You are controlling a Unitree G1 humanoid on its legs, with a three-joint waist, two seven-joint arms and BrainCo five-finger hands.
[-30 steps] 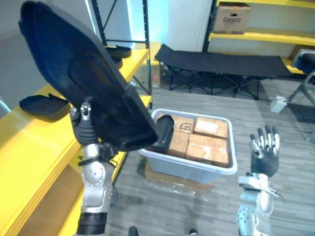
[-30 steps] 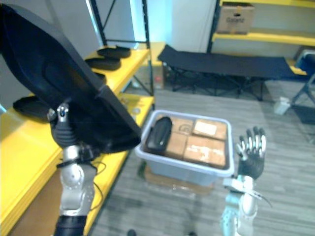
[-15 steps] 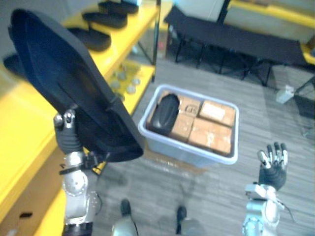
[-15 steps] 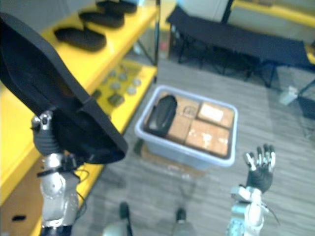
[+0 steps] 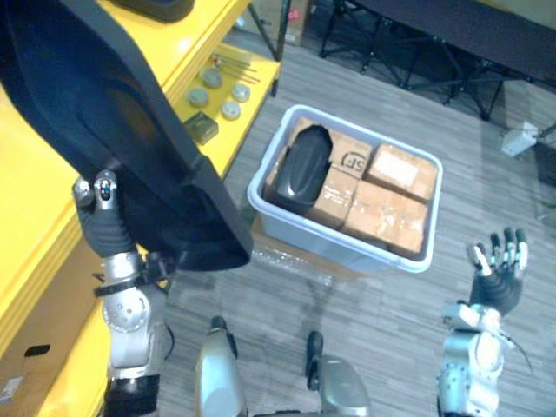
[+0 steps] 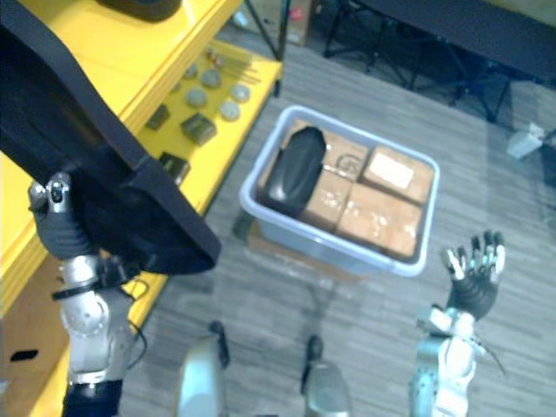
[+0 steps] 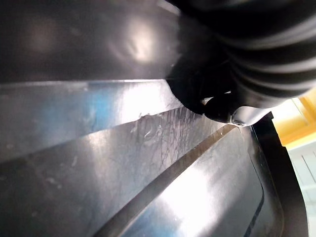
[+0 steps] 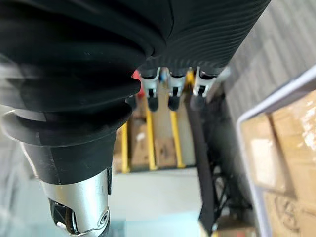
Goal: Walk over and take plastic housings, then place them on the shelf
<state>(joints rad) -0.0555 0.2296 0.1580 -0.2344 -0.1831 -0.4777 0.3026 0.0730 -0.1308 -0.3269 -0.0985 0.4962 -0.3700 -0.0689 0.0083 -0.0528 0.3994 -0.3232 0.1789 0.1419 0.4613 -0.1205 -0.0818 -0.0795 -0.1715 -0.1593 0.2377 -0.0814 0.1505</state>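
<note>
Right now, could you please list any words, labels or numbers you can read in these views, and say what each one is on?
Dark printed mark on a cardboard box in the grey bin: too blurred to quote.
White label on the neighbouring box: too small to read.
No print shows on the large black housing.

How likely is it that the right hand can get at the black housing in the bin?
Probably. The right hand is open and empty, and the black housing lies uncovered atop the boxes in the bin, though at the end farthest from it.
</note>
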